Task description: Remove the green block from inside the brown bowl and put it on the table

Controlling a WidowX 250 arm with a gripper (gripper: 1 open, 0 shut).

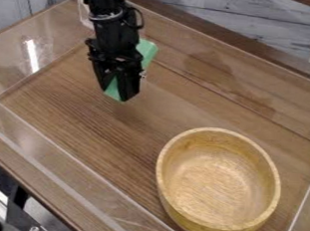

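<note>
One gripper is in view, black, pointing steeply down over the table; its jaws are clamped on the green block, which stands tilted between the fingers, green showing above and below them; whether the block's lower end touches the wood cannot be told; the brown bowl sits well apart, lower right, holding nothing.

Wood-grain table, clear low walls at edges; brown bowl resting near right corner.
</note>
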